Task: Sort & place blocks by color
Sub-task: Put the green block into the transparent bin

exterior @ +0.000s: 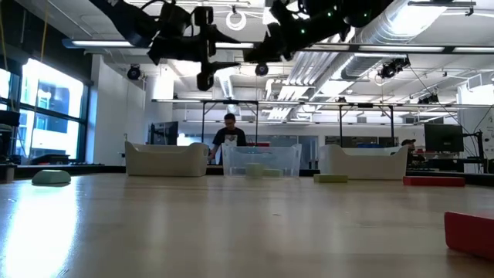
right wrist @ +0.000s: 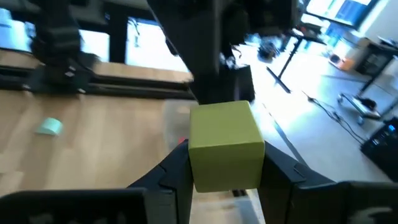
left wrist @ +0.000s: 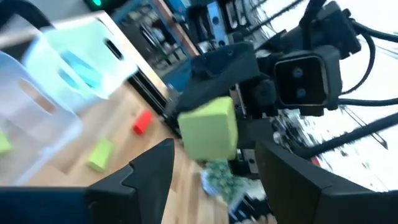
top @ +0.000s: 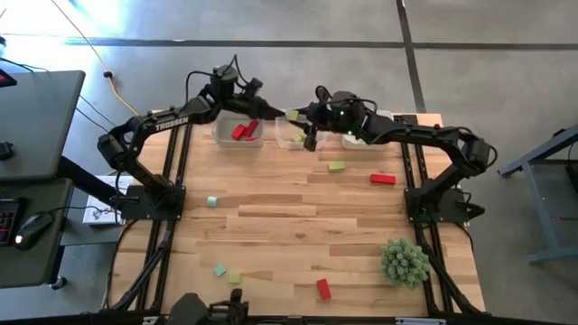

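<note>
Wooden table [top: 298,235] seen from above, with three bins in a row along its far edge; the middle bin [top: 291,134] serves as the landmark. Above the left part of the middle bin, the two grippers meet nose to nose. The right gripper [right wrist: 225,171] is clamped on a yellow-green cube [right wrist: 225,144], which sits squarely between its two dark fingers in the right wrist view. The left gripper [left wrist: 214,163] faces it with its fingers spread wide on either side of the same cube, clear of its faces in the left wrist view. Two red blocks [top: 244,131] lie in the bin left of the middle bin. On the table in front of the middle bin lie a yellow-green block [top: 336,166] and a red block [top: 383,179], to its right; a teal block [top: 211,201] lies to its left. Near the table's front edge lie a spiky green ball [top: 404,262] and another red block [top: 323,288].
</note>
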